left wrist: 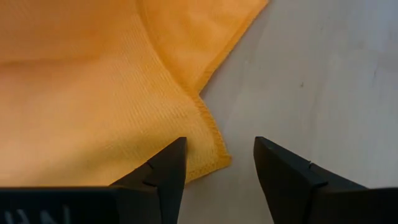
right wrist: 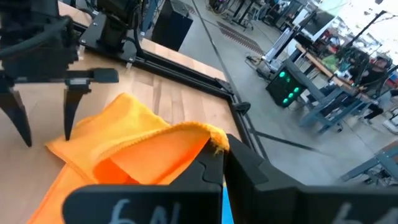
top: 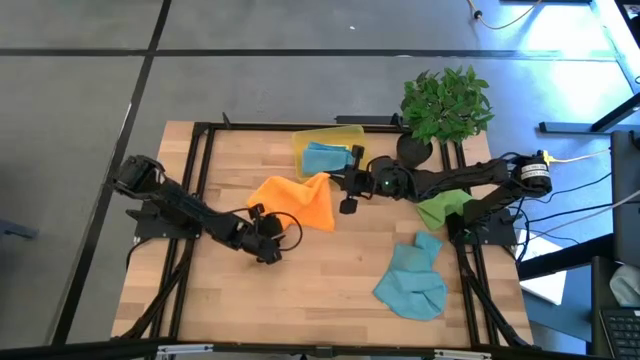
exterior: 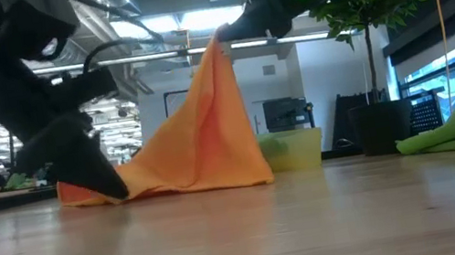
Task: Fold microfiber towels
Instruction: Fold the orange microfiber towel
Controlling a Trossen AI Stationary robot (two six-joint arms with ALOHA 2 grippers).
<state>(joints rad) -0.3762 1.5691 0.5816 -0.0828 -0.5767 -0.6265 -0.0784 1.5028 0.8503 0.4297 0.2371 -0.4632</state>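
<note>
Right wrist view: right gripper (right wrist: pixel 217 158) has its fingers pressed together, pinching a corner of the orange towel (right wrist: pixel 134 146), hem bunched between them. Low view shows that corner lifted into a peak, rest of the towel draped down to the table (exterior: pixel 246 236). Left gripper (left wrist: pixel 221 165) is spread, fingers pointing down just over the towel's low corner, one finger above cloth, the other above bare wood; nothing gripped.

High view: orange towel sits near table centre, left gripper at its 7 o'clock, right gripper at its 2 o'clock. Yellow bin (top: pixel 345 133) at 12 o'clock of the table holds a teal towel (top: pixel 325 158). Green towel (top: pixel 440 210) at 3 o'clock, near the right arm. Second teal towel (top: pixel 412 282) crumpled at 4 o'clock. Potted plant (top: pixel 445 105) at 1 o'clock, beside the bin.
</note>
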